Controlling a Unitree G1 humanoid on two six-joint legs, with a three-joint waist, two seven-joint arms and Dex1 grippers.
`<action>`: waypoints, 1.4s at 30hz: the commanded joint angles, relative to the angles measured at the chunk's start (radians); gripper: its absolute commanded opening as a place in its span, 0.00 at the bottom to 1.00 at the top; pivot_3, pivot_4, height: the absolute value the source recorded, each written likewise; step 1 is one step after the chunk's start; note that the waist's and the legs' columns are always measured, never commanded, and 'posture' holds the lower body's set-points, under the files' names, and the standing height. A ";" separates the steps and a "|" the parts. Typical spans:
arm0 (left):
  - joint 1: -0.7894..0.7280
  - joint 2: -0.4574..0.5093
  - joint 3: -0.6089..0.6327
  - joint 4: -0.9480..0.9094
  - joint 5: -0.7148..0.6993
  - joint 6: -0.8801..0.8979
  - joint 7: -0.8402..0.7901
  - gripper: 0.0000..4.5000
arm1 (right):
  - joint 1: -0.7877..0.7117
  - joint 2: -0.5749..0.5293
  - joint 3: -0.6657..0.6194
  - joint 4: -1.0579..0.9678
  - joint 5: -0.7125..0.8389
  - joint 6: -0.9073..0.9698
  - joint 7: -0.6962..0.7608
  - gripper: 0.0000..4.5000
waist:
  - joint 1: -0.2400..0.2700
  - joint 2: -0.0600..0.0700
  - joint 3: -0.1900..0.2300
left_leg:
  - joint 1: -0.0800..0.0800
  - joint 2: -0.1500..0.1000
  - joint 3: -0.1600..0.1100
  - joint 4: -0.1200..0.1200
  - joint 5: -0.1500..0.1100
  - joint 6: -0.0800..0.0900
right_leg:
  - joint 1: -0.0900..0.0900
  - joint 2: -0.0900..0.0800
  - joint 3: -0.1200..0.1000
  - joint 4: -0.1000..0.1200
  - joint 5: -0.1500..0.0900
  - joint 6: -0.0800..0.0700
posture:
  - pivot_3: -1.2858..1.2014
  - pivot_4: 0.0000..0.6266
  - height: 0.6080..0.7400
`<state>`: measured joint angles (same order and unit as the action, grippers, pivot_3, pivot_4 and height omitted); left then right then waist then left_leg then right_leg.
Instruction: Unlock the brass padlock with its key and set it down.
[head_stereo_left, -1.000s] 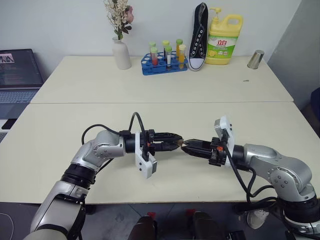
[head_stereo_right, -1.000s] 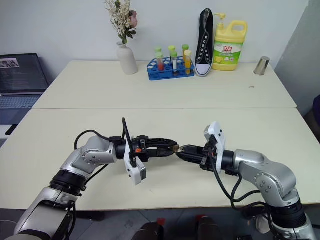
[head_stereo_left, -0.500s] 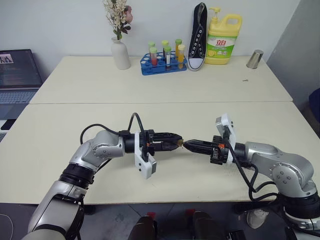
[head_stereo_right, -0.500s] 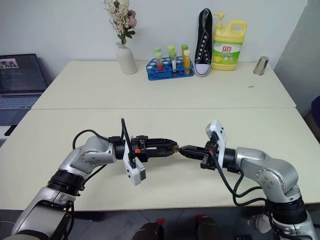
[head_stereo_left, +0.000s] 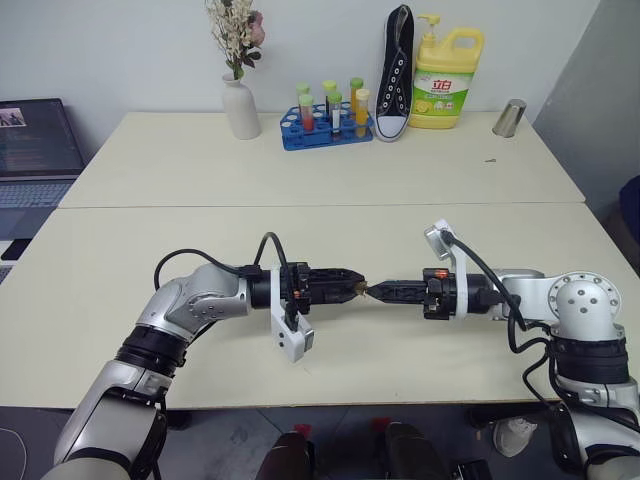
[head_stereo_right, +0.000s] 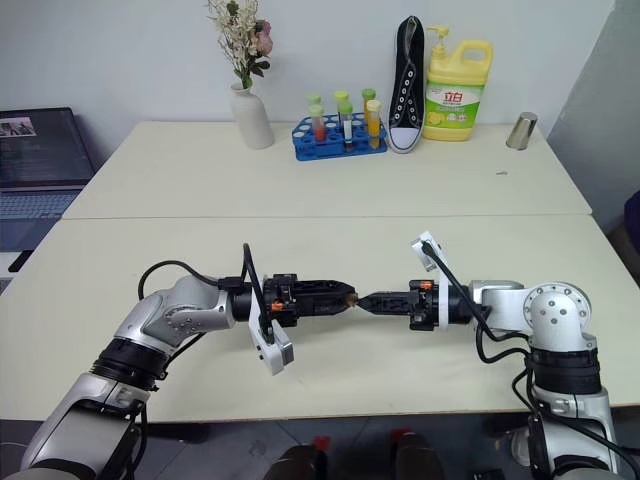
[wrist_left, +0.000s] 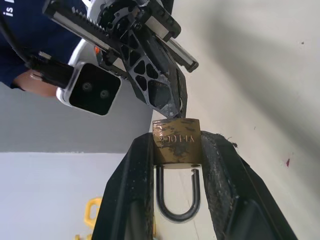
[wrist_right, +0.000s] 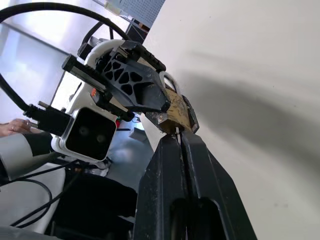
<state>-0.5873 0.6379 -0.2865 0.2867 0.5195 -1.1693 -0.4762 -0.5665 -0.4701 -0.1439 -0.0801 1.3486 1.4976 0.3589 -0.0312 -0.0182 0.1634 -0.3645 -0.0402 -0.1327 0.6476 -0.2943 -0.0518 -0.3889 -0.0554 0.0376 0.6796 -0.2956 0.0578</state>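
Clamped between the left gripper (wrist_left: 176, 165) fingers, the brass padlock (wrist_left: 176, 141) is held above the near table (head_stereo_left: 120, 300); its gold body is stamped and its silver shackle (wrist_left: 177, 196) appears sprung on one side. The right gripper (wrist_right: 179, 134), pressed together, is met at the lock's end; the key cannot be made out. Farther back are seen a tube rack (head_stereo_left: 325, 125), vase (head_stereo_left: 241, 108), shoe (head_stereo_left: 397, 70) and detergent bottle (head_stereo_left: 447, 78).

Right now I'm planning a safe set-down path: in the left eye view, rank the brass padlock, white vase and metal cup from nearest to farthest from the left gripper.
1. brass padlock, clamped in the left gripper.
2. white vase, back left.
3. metal cup, back right.
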 joint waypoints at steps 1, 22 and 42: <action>0.000 0.012 0.005 -0.011 0.020 -0.009 0.030 0.21 | -0.034 0.011 -0.028 0.007 0.096 0.025 -0.031 0.00 | 0.000 0.000 0.000 | 0.000 0.000 0.000 0.000 0.000 0.000 | 0.000 0.000 0.000 0.000 0.000 0.000 | 0.52 0.24 1.00; 0.017 0.024 -0.015 -0.015 -0.025 0.049 0.060 0.21 | 0.086 -0.176 0.170 -0.311 -0.399 -0.463 0.324 0.85 | -0.003 0.001 0.000 | 0.000 0.000 0.000 0.000 0.000 0.000 | -0.001 0.000 -0.001 0.000 0.000 0.000 | 0.52 0.24 1.00; 0.012 0.011 -0.025 -0.010 -0.026 0.044 0.066 0.21 | 0.097 -0.014 0.230 -0.277 -0.487 -0.480 0.276 0.76 | -0.001 0.001 0.000 | 0.000 0.000 0.000 0.000 0.000 0.000 | -0.001 0.000 -0.001 0.000 0.000 0.000 | 0.52 0.24 1.00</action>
<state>-0.5636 0.6519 -0.3128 0.2879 0.5206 -1.1209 -0.4256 -0.4511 -0.4903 0.0844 -0.3449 0.8635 1.0206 0.6295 -0.0323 -0.0175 0.1635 -0.3649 -0.0404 -0.1332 0.6474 -0.2942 -0.0518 -0.3895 -0.0554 0.0369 0.6793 -0.2956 0.0579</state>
